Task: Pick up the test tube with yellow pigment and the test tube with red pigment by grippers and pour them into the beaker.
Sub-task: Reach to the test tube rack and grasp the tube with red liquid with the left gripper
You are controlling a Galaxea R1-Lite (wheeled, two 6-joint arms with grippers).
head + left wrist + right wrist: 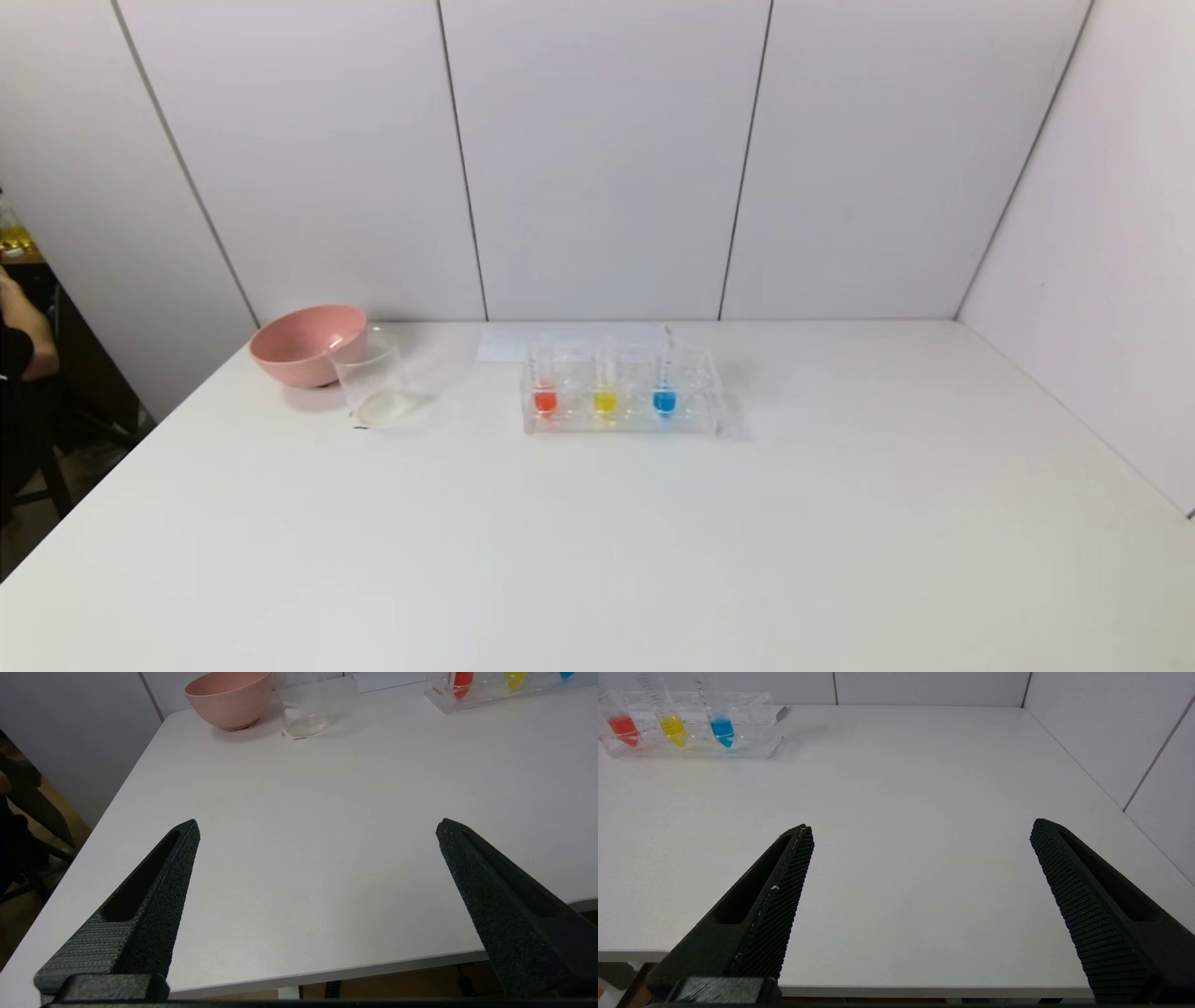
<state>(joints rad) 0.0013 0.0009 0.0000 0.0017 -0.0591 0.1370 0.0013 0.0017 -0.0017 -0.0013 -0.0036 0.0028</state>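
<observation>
white table (653,560) | pink bowl (303,343) | beaker (373,378) | tube rack (621,411)

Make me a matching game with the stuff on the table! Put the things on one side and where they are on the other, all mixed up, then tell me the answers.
Things:
1. test tube with red pigment
2. test tube with yellow pigment
3. blue tube
4. beaker

Places:
A. middle one of the three tubes in the rack
B. beside the pink bowl, outside the rack
C. rack end nearest the beaker
D. rack tube farthest from the beaker

Pairs: 1-C, 2-A, 3-D, 4-B
</observation>
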